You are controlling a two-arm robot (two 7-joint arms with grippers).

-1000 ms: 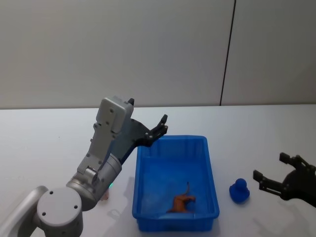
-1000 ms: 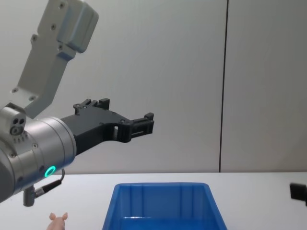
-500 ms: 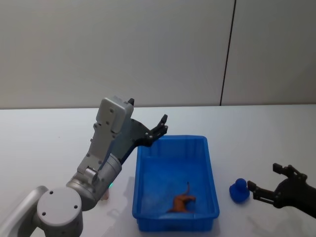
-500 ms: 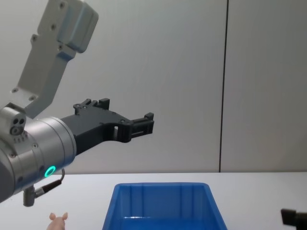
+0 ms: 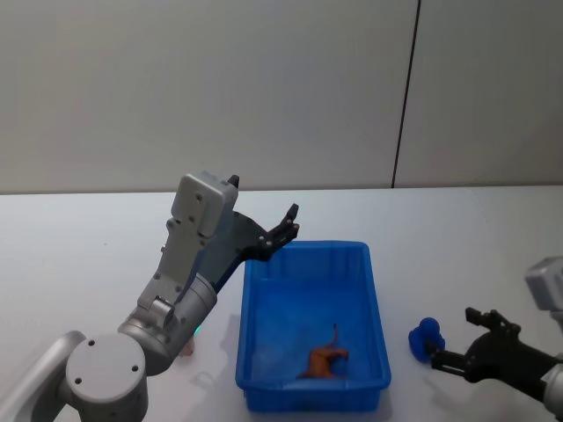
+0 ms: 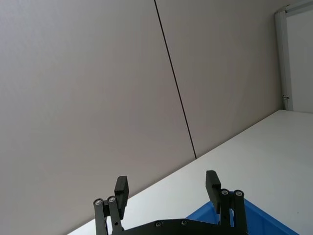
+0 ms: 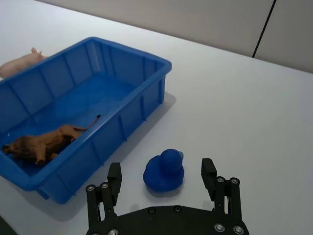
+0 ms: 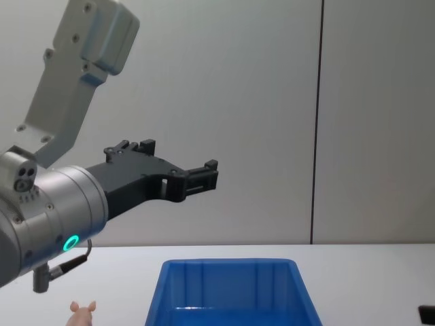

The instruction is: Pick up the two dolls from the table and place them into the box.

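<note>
There are three toy figures. A pale pink pig (image 7: 19, 63) stands on the worktop (image 5: 457, 237) just beside the left wall of the box (image 5: 312, 387). A blue duck (image 7: 165, 171) sits on the worktop near the box's right wall, apart from it. A brown four-legged animal (image 5: 324, 360) lies on its side on the box floor, towards the near end.

The one box is bright blue, open-topped and rectangular, with ribbed inner walls.

There are two grippers. The right gripper (image 5: 450, 336) is low over the worktop just right of the duck, its fingers spread wide. In the right wrist view the duck sits between them with a gap on each side. The left gripper (image 5: 290, 221) is raised above the box's far left corner, its fingers parted and holding nothing.

The worktop is plain white. Behind it stands a pale grey panelled wall with one dark vertical seam (image 5: 405, 97). The left wrist view shows a white door frame (image 6: 288, 49) further along.
</note>
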